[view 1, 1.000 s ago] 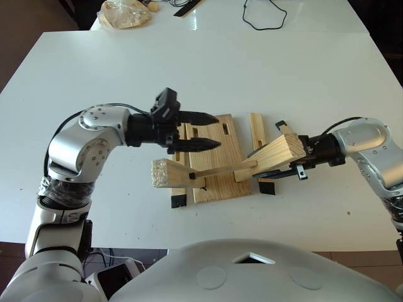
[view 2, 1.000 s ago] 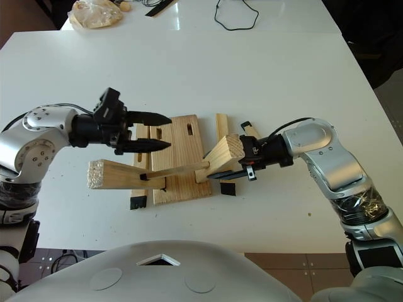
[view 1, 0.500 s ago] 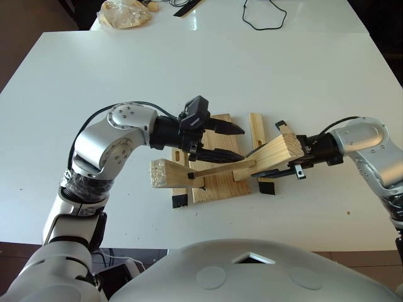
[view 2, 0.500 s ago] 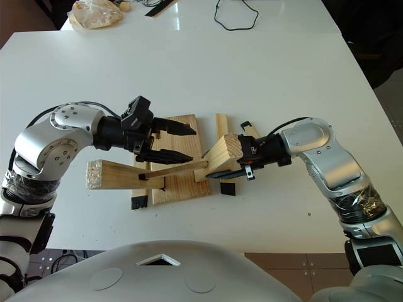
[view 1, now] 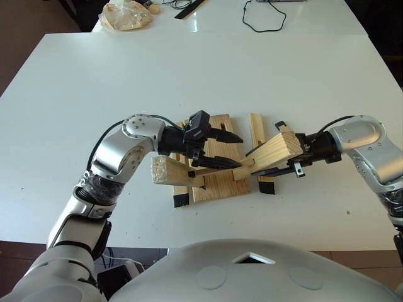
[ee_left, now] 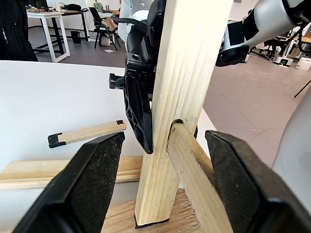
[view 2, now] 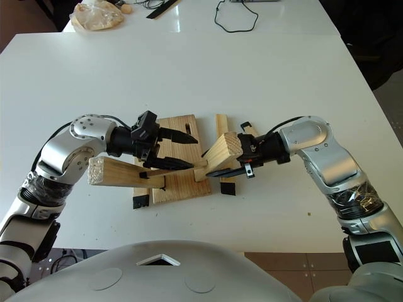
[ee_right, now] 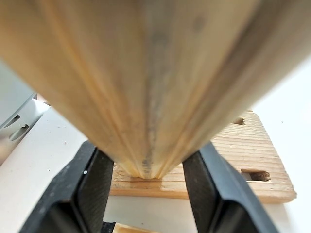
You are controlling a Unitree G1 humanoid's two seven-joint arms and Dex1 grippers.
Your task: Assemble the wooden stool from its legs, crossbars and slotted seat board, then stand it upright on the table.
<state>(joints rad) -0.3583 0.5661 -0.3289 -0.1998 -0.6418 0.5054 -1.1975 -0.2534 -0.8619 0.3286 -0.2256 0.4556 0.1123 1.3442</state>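
Note:
The slotted seat board (view 1: 216, 124) lies flat on the white table (view 1: 94, 88). Over it, two thick wooden legs are joined by a thin crossbar (ee_left: 194, 174). The left leg (view 1: 165, 172) rests near the board's front left corner. My right gripper (view 2: 228, 158) is shut on the right leg (view 1: 278, 148) and holds it upright on the board. My left gripper (view 1: 233, 150) is open over the board, its fingers (ee_left: 85, 194) on either side of the crossbar, close to the right leg (ee_left: 189, 73). In the right wrist view the leg (ee_right: 146, 73) sits between the black fingers (ee_right: 92, 194).
Two loose crossbars (view 1: 255, 128) (view 1: 281, 125) lie right of the board, and black-capped ends (view 1: 179, 201) (view 1: 266, 187) show near its front. On the adjoining far table there are a crumpled bag (view 1: 126, 14) and a black cable (view 1: 264, 16). Bare tabletop lies to the left and behind.
My left arm has swung right and down, bringing its open gripper from above the board's left side to straddle the crossbar. The right arm has kept still with its leg.

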